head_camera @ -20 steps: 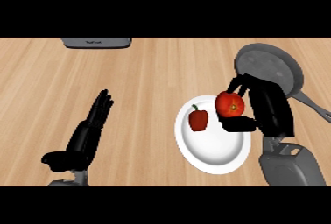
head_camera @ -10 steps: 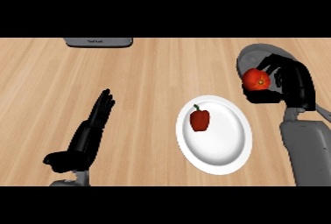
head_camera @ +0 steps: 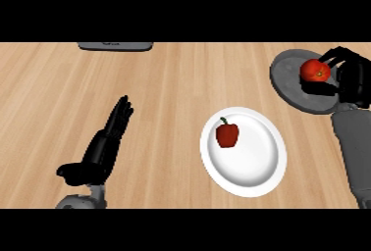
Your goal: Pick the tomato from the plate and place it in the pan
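The red tomato (head_camera: 316,70) is held over the grey pan (head_camera: 296,82) at the upper right, with my right hand (head_camera: 350,76) shut on it, fingers and thumb curled round it. The white plate (head_camera: 253,171) lies at centre right and carries only a red bell pepper (head_camera: 227,135). My left hand (head_camera: 107,140) rests open at the lower left, fingers straight and pointing up the counter, far from the plate and pan.
A dark grey object (head_camera: 116,46) sits at the counter's far edge, upper left. Bare wooden counter (head_camera: 167,88) stretches between my left hand and the plate. My right forearm (head_camera: 354,147) runs along the plate's right side.
My right hand carried the tomato up off the plate and rightward, over the pan. The bell pepper and my left hand stayed put.
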Controlling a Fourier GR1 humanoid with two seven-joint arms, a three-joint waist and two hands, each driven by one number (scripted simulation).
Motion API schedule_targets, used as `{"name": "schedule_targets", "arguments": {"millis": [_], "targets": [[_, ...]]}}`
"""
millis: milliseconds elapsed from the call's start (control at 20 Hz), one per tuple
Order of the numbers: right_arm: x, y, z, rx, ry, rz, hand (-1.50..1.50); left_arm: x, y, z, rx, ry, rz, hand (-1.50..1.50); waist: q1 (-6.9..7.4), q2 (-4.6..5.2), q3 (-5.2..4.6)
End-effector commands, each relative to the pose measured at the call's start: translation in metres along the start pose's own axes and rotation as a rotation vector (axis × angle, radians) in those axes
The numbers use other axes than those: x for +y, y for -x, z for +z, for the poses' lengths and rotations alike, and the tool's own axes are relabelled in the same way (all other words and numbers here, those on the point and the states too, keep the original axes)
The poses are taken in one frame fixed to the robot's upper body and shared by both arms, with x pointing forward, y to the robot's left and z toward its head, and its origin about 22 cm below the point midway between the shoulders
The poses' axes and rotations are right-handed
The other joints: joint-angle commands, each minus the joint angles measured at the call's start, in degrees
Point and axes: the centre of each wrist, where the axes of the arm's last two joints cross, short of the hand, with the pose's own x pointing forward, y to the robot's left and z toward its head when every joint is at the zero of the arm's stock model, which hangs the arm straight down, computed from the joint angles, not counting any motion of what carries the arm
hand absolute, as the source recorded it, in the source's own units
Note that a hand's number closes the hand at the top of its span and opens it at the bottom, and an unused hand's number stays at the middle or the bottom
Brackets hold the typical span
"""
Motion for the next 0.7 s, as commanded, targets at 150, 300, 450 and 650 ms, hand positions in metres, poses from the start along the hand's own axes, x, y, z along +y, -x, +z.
{"name": "schedule_targets", "arguments": {"millis": [150, 300, 450, 650], "targets": [[-0.019, 0.038, -0.032, 0.021, 0.089, -0.013, 1.50, -0.001, -0.004, -0.001, -0.018, 0.036, -0.013, 0.00, 1.84, 0.79, 0.14], [-0.029, 0.046, -0.039, 0.026, 0.105, -0.011, 1.50, -0.005, -0.001, -0.006, -0.019, 0.036, 0.012, 0.00, 2.25, 1.21, 0.18], [-0.023, 0.052, -0.036, 0.158, -0.085, 0.003, 1.50, -0.012, -0.003, -0.006, -0.032, 0.053, -0.008, 0.00, 3.20, 1.42, 0.10], [-0.010, 0.064, -0.019, 0.197, -0.341, 0.145, -1.50, -0.019, -0.006, -0.009, -0.039, 0.081, 0.015, 0.00, 5.19, 2.30, 0.12]]}}
